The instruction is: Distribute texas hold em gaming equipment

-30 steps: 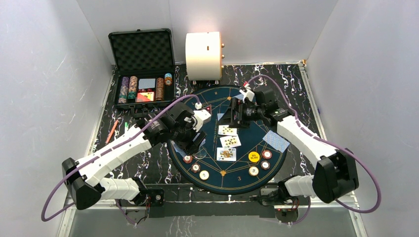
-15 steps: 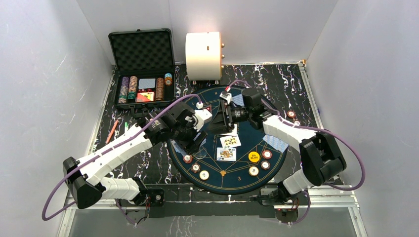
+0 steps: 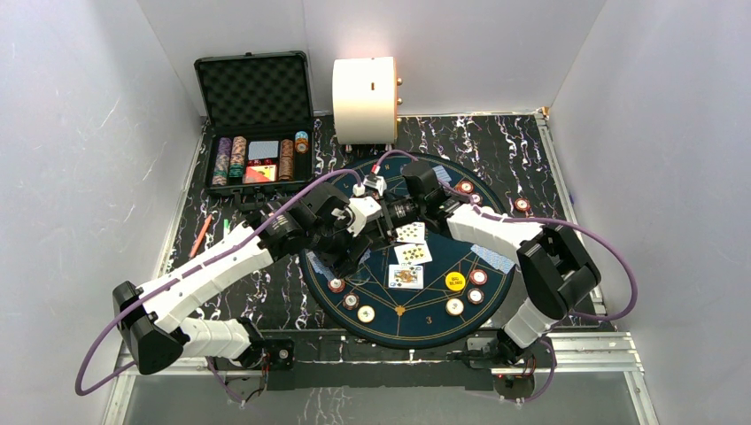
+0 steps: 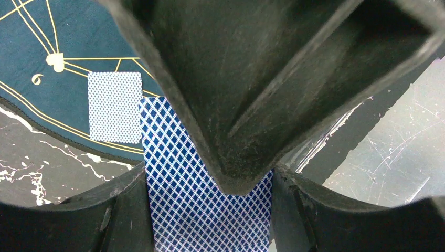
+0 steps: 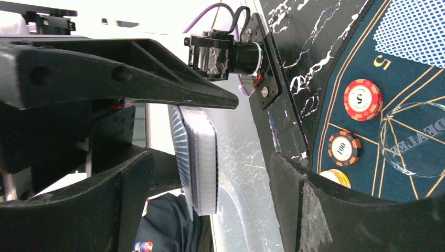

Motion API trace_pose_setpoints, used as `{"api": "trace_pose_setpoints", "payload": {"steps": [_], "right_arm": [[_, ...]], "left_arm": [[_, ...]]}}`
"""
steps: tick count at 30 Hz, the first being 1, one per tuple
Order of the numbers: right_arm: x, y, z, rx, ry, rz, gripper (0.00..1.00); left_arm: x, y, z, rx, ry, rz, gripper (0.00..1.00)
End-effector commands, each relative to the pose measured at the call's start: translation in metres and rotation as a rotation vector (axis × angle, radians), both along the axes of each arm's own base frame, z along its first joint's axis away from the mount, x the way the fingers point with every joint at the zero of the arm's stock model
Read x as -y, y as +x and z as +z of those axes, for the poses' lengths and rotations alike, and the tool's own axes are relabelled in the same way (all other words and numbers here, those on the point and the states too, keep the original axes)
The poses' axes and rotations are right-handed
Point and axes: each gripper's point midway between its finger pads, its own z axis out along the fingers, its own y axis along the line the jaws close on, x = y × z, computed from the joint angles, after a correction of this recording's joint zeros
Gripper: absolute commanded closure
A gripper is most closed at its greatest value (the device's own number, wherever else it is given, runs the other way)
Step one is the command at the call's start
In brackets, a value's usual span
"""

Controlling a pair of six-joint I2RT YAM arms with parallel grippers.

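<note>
Top view: left hand (image 3: pixel 347 246) and right hand (image 3: pixel 383 215) meet nose to nose over the far-left part of the round mat (image 3: pixel 416 332). What sits btwn them can't be made out from up here. Already out on the mat: 3 face-up cards (image 3: pixel 411 254) mid-mat, chips (image 3: pixel 352 300) near-left and near-right, and a yellow button (image 3: pixel 454 282). More chips wait in the black case (image 3: pixel 257 88), far left on the tabletop (image 3: pixel 531 150).

Left wrist view: left hand is clamped on a blue-backed deck (image 4: pixel 204 199), gripped by its side edges, hanging above the mat's rim. 1 single card (image 4: pixel 114 107) lies face-down on the mat below.

Right wrist view: the deck shows edge-on btwn the right hand's fingers, which stand apart on either side of it. I can see no contact.

Handling, my read: cards are light, thin, slick and bendy, so a stack slides or fans if pinched off-centre. Best hold is prob. flat across the faces near the free end, firm but not hard. Peeling 1 card wants an edge grip while the left hand anchors the rest.
</note>
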Motion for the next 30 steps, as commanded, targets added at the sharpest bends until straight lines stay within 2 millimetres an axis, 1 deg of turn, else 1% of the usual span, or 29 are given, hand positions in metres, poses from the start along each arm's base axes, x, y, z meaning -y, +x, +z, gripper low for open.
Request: {"api": "trace_pose_setpoints", "payload": {"steps": [1, 4, 9, 15, 23, 25, 28, 30], "right_arm": [[-0.005, 0.002, 0.002, 0.060, 0.001, 0.014, 0.12], [-0.004, 0.003, -0.001, 0.059, -0.020, 0.006, 0.13], [0.000, 0.003, -0.005, 0.056, -0.034, -0.005, 0.18], [0.006, 0.007, -0.003, 0.059, -0.037, -0.027, 0.23], [0.010, 0.009, 0.004, 0.075, -0.030, -0.042, 0.25], [0.010, 0.008, 0.008, 0.083, -0.021, -0.039, 0.23], [0.012, 0.007, 0.018, 0.095, -0.004, -0.039, 0.15], [0.016, 0.008, 0.026, 0.103, 0.012, -0.046, 0.12]], "left_arm": [[0.009, 0.000, 0.016, 0.022, -0.055, -0.030, 1.00], [0.010, -0.001, 0.018, 0.022, -0.063, -0.030, 1.00], [0.010, -0.001, 0.018, 0.022, -0.065, -0.028, 1.00], [0.010, -0.001, 0.019, 0.024, -0.068, -0.029, 1.00], [0.009, -0.002, 0.017, 0.017, -0.064, -0.028, 1.00], [0.009, -0.002, 0.016, 0.014, -0.063, -0.026, 1.00], [0.008, -0.003, 0.016, 0.011, -0.061, -0.025, 1.00], [0.008, -0.003, 0.015, 0.010, -0.057, -0.025, 1.00]]}}
